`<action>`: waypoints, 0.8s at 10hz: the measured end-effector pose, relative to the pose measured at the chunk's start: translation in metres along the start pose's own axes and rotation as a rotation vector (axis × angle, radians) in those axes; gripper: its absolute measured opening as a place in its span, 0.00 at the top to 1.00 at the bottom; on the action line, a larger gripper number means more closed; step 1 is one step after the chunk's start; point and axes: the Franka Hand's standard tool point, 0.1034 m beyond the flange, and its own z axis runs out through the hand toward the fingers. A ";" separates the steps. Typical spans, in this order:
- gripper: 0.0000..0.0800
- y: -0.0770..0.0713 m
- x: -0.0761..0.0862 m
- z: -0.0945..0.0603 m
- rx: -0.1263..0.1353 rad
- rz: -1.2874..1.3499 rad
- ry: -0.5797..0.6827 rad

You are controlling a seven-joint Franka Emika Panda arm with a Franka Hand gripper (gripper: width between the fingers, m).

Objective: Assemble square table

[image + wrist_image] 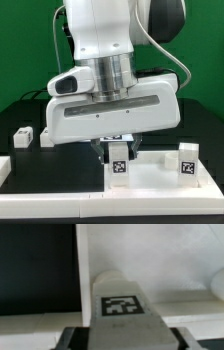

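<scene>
My gripper (118,151) is shut on a white peg leg (119,165) with a black-white tag and holds it upright over the white square tabletop (150,185), near the exterior view's bottom middle. In the wrist view the leg (120,303) sits between the two dark fingers (76,336) of the gripper (122,340), with the tabletop (150,252) beneath it. I cannot tell whether the leg's lower end touches the tabletop. A second tagged leg (186,162) stands upright on the tabletop at the exterior view's right.
A small tagged white leg (22,135) lies on the black table at the exterior view's left. A white rail end (4,170) shows at the left edge. A rounded white shape (218,280) is at the wrist view's edge.
</scene>
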 end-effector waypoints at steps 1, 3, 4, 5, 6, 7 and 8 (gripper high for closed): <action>0.64 0.000 0.001 0.000 0.001 0.084 0.004; 0.64 0.002 0.000 0.001 0.021 0.511 0.040; 0.64 0.004 -0.002 0.001 0.041 0.741 0.053; 0.64 0.006 -0.002 0.000 0.065 0.885 0.042; 0.64 0.007 -0.002 0.000 0.092 1.008 0.031; 0.64 0.006 -0.003 0.001 0.100 1.092 0.021; 0.64 0.006 -0.004 0.001 0.098 1.122 0.012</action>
